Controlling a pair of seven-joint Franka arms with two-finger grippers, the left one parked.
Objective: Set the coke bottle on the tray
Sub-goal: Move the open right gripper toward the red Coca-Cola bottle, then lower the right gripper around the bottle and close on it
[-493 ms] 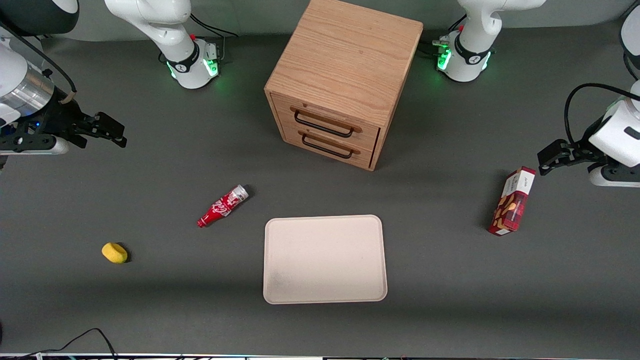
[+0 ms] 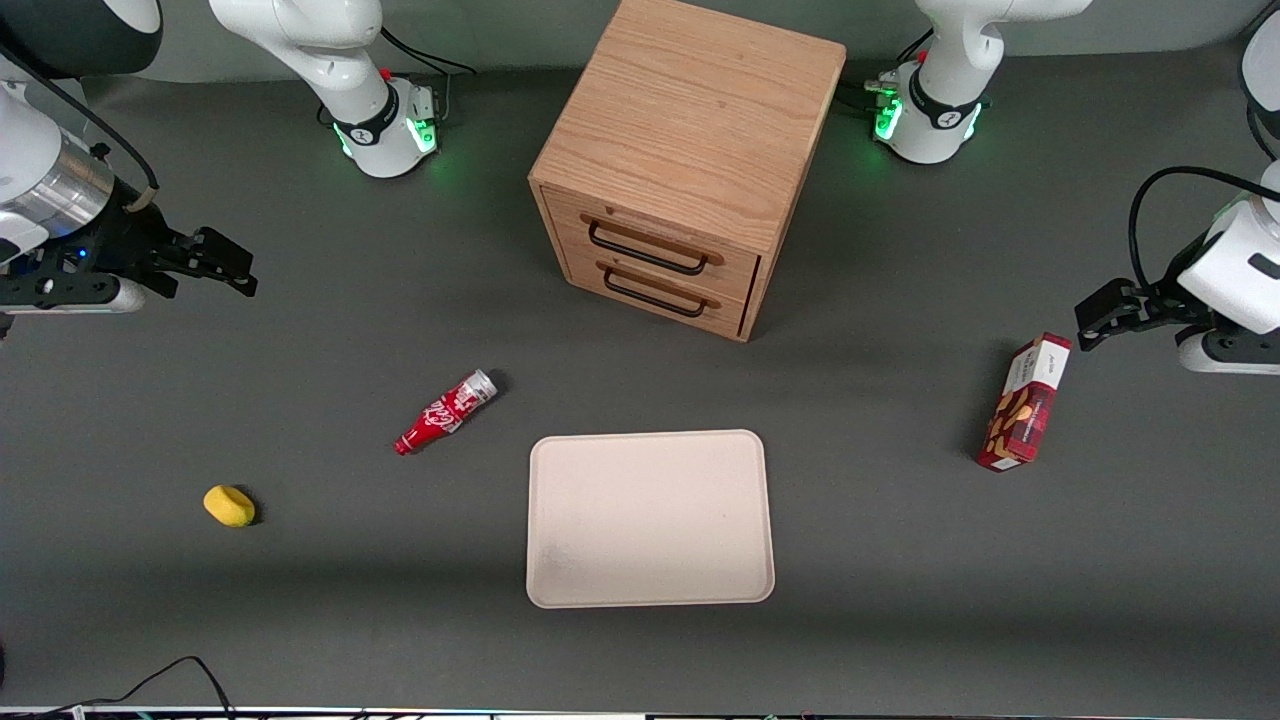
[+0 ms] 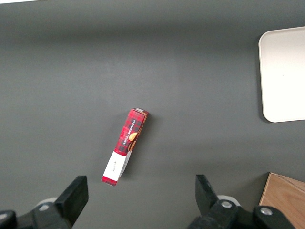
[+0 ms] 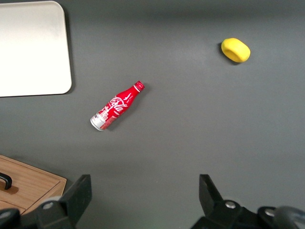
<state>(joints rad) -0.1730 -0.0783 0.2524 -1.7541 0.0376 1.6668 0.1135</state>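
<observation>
Front view: the gripper (image 2: 225, 268) hangs at the working arm's end of the table, fingers spread, holding nothing. Coke bottle (image 2: 445, 412) lies flat on the table (image 2: 300, 600), at ten o'clock from the tray (image 2: 650, 518), apart from it.

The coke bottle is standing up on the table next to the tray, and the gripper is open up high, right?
Not quite: the bottle is lying on its side, as the front view shows. It is on the table beside the tray, and the gripper is open, up high.
</observation>
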